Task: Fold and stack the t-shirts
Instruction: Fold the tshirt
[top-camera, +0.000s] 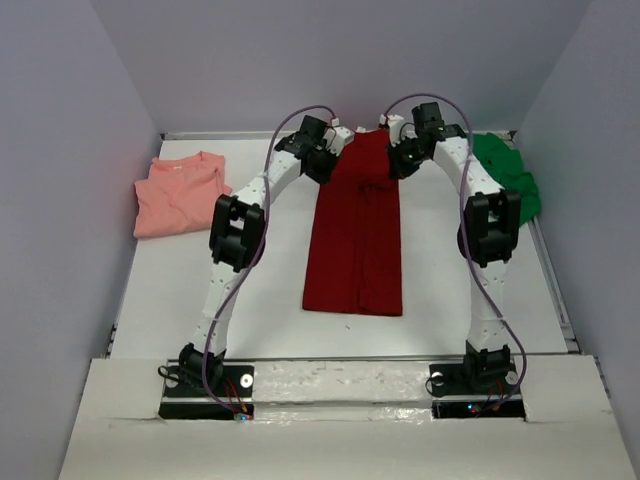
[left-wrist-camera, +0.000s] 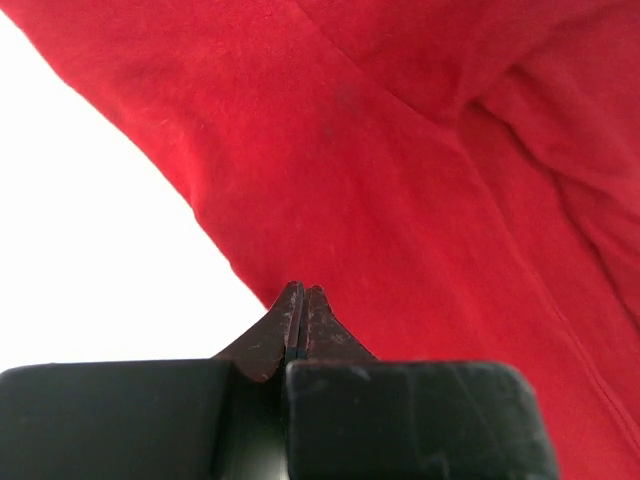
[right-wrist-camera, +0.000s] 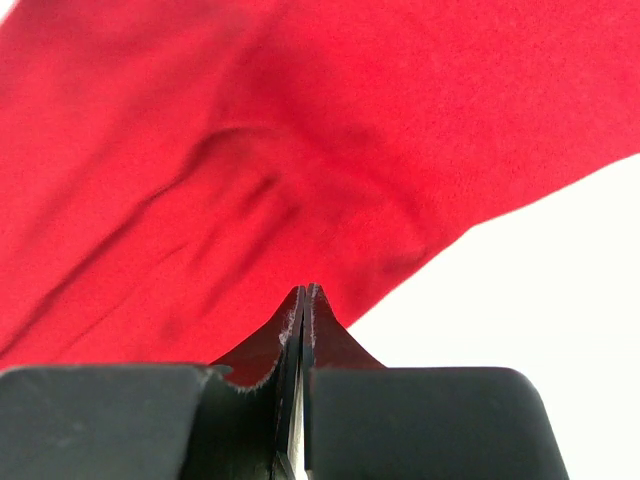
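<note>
Top view. Red shirt (top-camera: 353, 240): folded into a long strip, flat at the centre of the surface (top-camera: 270, 320), running away from the bases. Left end effector (top-camera: 338, 148) and right end effector (top-camera: 392, 145): short of its far end, one at each long edge. Pink shirt (top-camera: 180, 195): far left, loosely folded. Green shirt (top-camera: 505, 170): far right, bunched, partly behind the right arm. Both lie well apart from the strip.

Left wrist. Left end effector (left-wrist-camera: 302, 295): jaws fully together, with the red shirt (left-wrist-camera: 400, 180) apparently pinched by its edge at the tips. Surface (left-wrist-camera: 90, 230) to the left.

Right wrist. Right end effector (right-wrist-camera: 303, 295): likewise closed on the red shirt (right-wrist-camera: 250, 150). Creases run toward the tips, suggesting tension. Surface (right-wrist-camera: 540, 270) to the right.

Handling, judged: light, limp cloth, not fragile, likely to sag and drag between the two grips. Best hold: the two far corners, level with each other.
</note>
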